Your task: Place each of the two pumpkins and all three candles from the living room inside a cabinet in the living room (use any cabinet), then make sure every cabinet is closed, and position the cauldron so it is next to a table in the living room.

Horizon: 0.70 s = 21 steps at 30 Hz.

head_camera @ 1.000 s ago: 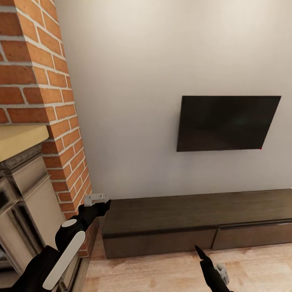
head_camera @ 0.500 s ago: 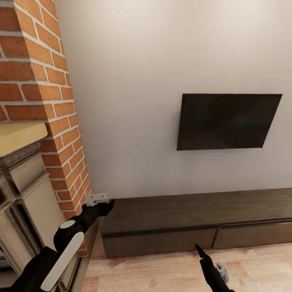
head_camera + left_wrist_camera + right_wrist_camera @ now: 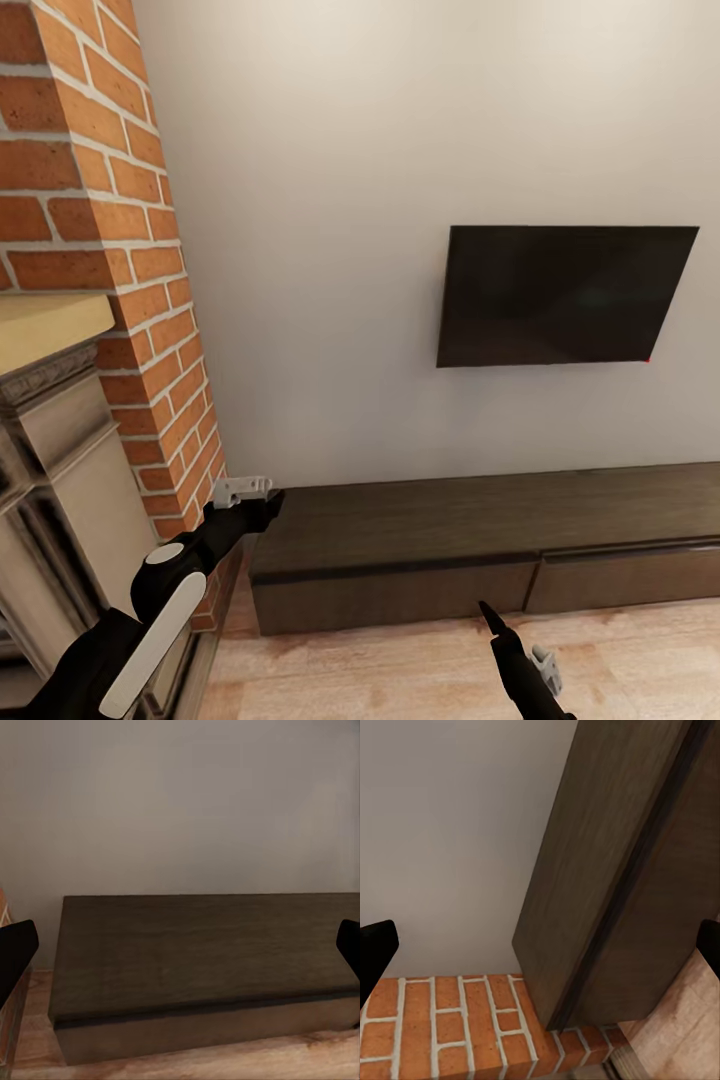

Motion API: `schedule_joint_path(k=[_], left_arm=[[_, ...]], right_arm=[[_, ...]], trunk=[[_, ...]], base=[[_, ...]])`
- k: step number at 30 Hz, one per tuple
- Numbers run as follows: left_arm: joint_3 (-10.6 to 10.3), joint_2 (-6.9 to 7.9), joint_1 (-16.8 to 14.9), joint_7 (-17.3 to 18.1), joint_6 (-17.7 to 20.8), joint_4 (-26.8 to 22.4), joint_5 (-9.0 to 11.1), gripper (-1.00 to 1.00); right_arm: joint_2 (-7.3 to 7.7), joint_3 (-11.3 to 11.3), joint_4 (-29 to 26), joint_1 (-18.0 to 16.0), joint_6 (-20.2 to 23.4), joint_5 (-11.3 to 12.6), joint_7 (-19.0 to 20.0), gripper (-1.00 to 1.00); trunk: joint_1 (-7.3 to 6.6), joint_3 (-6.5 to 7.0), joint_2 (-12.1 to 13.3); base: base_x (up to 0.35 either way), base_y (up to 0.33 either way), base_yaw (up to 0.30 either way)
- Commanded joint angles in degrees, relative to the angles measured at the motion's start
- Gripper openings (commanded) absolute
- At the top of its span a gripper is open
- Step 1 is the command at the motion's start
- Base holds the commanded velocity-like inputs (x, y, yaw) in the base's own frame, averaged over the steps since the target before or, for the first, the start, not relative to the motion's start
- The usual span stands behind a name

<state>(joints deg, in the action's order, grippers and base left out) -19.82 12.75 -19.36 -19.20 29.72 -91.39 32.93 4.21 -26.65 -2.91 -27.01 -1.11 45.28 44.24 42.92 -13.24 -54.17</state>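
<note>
So the cabinet point(image 3: 480, 550) sits low against the white wall point(image 3: 320, 250), running off to the right side of the head view, w/ a black TV point(image 3: 565, 295) mounted on the wall above it. Left gripper point(image 3: 262, 505) hangs right at the cabinet's left end, near the top corner, next to the brick column point(image 3: 110, 250). Right gripper point(image 3: 490, 615) is lower, out in front of the drawer fronts over the wood floor point(image 3: 400, 675), not touching anything afaict.

Left wrist view looks square at the cabinet point(image 3: 202, 960): flat dark-brown top, grain visible, plain front w/ no handles, drawers shut. Its fingertips point(image 3: 15, 952) show at both edges, spread wide apart, nothing between them. Right wrist view gets the cabinet end point(image 3: 615, 892) tilted, plus the brick point(image 3: 457, 1027) beside it, which the left wrist view barely catches. Fingertips point(image 3: 375, 945) there are wide apart too, empty.

Head view also has the beige stone fireplace point(image 3: 60, 480) at far left.
</note>
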Motion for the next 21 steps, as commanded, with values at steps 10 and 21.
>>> schedule_joint_path(k=[10,21], left_arm=[[-0.2,0.02,-0.1,-0.6,0.1,0.0,0.6,1.0],[-0.2,0.02,-0.1,-0.6,0.1,0.0,0.6,1.0]], right_arm=[[0.01,0.3,0.1,-0.1,-0.1,0.4,0.2,1.0],[0.16,0.3,0.1,-0.1,-0.1,0.4,0.2,1.0]], trunk=[[2.21,-1.88,-4.1],[4.63,-3.86,-8.5]], base=[[0.0,0.0,0.0],[0.0,0.0,0.0]])
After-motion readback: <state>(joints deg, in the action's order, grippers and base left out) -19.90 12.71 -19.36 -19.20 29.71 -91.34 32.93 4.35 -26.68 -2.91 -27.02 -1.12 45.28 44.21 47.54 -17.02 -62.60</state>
